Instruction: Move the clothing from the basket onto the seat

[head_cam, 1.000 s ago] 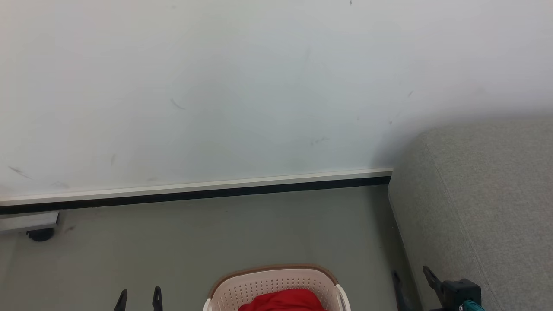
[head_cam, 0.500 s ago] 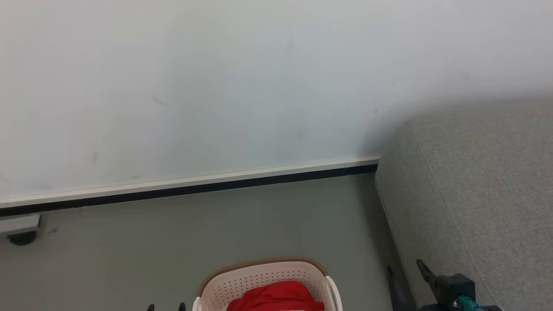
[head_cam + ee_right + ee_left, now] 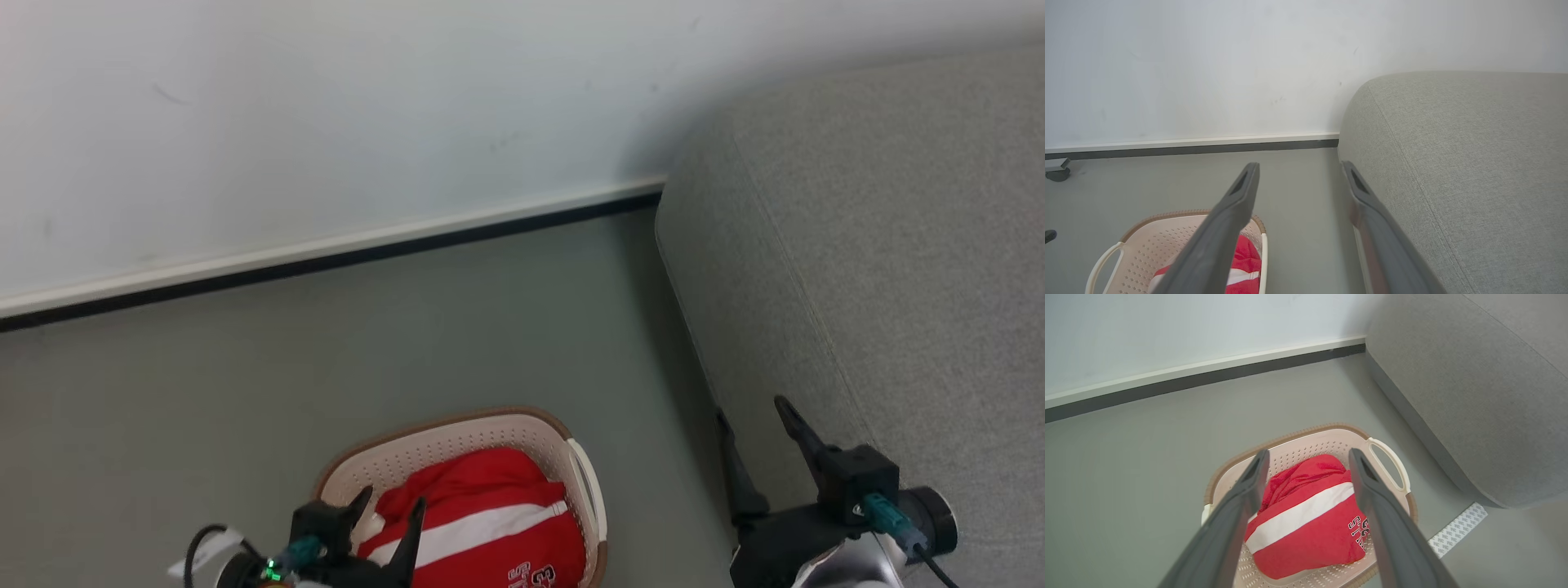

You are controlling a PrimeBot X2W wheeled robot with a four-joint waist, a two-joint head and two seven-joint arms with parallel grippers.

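Note:
The red clothing [image 3: 482, 514] with a white band lies bunched in the cream basket [image 3: 457, 431] on the grey floor; the left wrist view has the clothing [image 3: 1306, 514] inside the basket [image 3: 1314, 443] too. My left gripper [image 3: 390, 502] hovers open over the basket's left part, above the clothing, nothing between its fingers. My right gripper [image 3: 751, 412] stands open beside the grey seat [image 3: 882, 269], at its near left edge. In the right wrist view the seat [image 3: 1461, 163] fills the right side and the basket [image 3: 1147, 241] sits lower left.
A white wall with a pale skirting board [image 3: 326, 245] and dark strip runs behind the floor. A small caster foot [image 3: 1057, 173] stands by the wall at the far left. A patterned white strip [image 3: 1457, 528] lies on the floor by the seat's base.
The head camera has tilted down, so the basket and seat sit higher in the picture. Both grippers have come further into view, the left one now over the basket.

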